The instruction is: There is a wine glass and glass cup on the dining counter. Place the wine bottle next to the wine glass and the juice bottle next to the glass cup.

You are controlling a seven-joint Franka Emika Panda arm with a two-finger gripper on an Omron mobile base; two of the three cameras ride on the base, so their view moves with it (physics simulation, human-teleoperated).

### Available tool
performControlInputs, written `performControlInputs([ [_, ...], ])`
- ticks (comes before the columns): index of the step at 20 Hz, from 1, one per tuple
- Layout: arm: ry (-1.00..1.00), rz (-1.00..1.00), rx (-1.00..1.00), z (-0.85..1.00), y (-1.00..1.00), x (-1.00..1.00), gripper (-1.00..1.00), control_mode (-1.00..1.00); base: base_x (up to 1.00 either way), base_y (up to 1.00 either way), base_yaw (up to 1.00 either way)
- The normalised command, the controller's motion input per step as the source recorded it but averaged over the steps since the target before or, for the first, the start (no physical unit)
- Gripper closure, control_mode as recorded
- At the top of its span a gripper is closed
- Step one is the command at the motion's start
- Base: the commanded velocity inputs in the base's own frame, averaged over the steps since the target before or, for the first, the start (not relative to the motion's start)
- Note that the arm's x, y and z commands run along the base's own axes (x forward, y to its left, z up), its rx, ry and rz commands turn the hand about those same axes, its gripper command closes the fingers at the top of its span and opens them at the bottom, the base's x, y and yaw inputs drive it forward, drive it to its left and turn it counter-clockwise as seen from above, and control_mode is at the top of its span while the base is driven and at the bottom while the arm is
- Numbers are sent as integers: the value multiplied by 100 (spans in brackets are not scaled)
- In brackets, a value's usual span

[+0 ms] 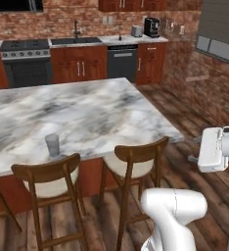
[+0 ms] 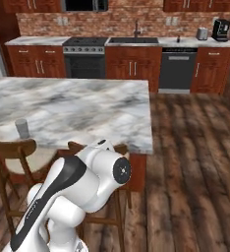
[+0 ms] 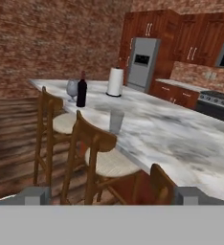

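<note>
On the dining counter (image 1: pixel 102 105) (image 2: pixel 87 106) (image 3: pixel 181 139) the glass cup (image 1: pixel 52 144) (image 2: pixel 22 128) (image 3: pixel 116 120) stands near the stool-side edge. At the counter's far end in the hand view, the dark wine bottle (image 3: pixel 82 91) stands upright right beside the stemmed wine glass (image 3: pixel 72 89). My gripper (image 1: pixel 195 148) (image 3: pixel 113 196) hangs open and empty in the air off the counter's right end, pointing along the stool side toward the cup. Its fingertips (image 3: pixel 35 195) sit wide apart. The juice bottle is out of view.
Wooden stools (image 1: pixel 48 179) (image 3: pixel 97 148) line the counter's near side. A white paper towel roll (image 3: pixel 115 82) stands behind the wine bottle, with a fridge (image 3: pixel 142 64) beyond. Stove, sink and dishwasher (image 1: pixel 122 62) run along the back wall. Open wood floor (image 2: pixel 186 162) lies to the right.
</note>
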Motion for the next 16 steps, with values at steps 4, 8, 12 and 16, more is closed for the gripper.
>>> performControlInputs([
  [4,0,0,0,0,0,0,-100,100,1,-72,0],
  [8,0,0,0,0,0,0,-100,100,5,-70,0],
  [12,0,0,0,0,0,0,-100,100,13,-68,0],
  [16,0,0,0,0,0,0,-100,100,16,-67,0],
])
